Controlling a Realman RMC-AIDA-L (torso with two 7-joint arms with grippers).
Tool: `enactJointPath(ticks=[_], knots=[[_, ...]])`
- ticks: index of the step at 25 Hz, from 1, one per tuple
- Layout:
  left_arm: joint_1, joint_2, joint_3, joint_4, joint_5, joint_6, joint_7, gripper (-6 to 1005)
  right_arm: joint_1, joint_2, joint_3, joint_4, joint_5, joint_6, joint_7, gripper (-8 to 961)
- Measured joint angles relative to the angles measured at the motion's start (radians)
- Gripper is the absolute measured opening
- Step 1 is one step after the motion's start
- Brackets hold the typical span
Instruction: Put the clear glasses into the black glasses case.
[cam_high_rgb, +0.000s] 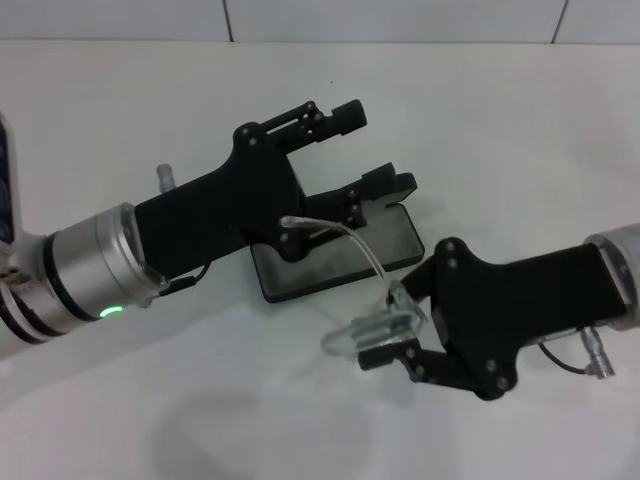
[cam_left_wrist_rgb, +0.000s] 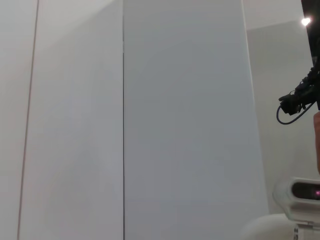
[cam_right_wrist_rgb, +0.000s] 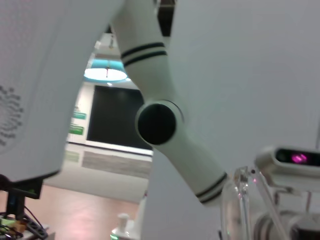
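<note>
The right gripper (cam_high_rgb: 388, 335) holds the glasses (cam_high_rgb: 375, 322) by the lens end, its fingers clenched on the clear plastic well above the white counter (cam_high_rgb: 500, 140). One long temple arm arcs up and away from that grip toward the case (cam_high_rgb: 335, 255), which lies open and flat just beyond, its grey lining showing. The glasses' long axis runs roughly along that arc, toward the left arm. The left gripper (cam_high_rgb: 360, 150) hovers over the case's far edge, fingers spread and grasping nothing; whether either touches the case is hard to judge. The right arm, already holding the glasses, is the one placed to carry them across. A pale tiled wall backs the counter.
</note>
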Motion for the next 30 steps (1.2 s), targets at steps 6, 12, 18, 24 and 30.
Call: enactJointPath(ticks=[6, 12, 18, 24, 30], knots=[[0.001, -0.002, 0.001, -0.001, 0.001, 0.000, 0.003, 612, -0.003, 0.000, 0.020, -0.001, 0.000, 0.035, 0.038, 120], [0.001, -0.002, 0.001, -0.007, 0.007, 0.000, 0.005, 612, -0.005, 0.001, 0.038, -0.002, 0.003, 0.044, 0.058, 120], [0.001, -0.002, 0.009, -0.011, 0.007, 0.000, 0.011, 611, -0.006, 0.001, 0.039, -0.003, 0.012, 0.061, 0.068, 119], [0.000, -0.001, 0.025, -0.011, 0.001, 0.001, 0.012, 611, -0.007, 0.001, 0.039, -0.003, 0.012, 0.072, 0.068, 119], [0.002, 0.000, 0.019, -0.014, -0.006, 0.002, 0.014, 611, -0.015, -0.005, 0.036, -0.018, 0.007, 0.046, 0.070, 119]])
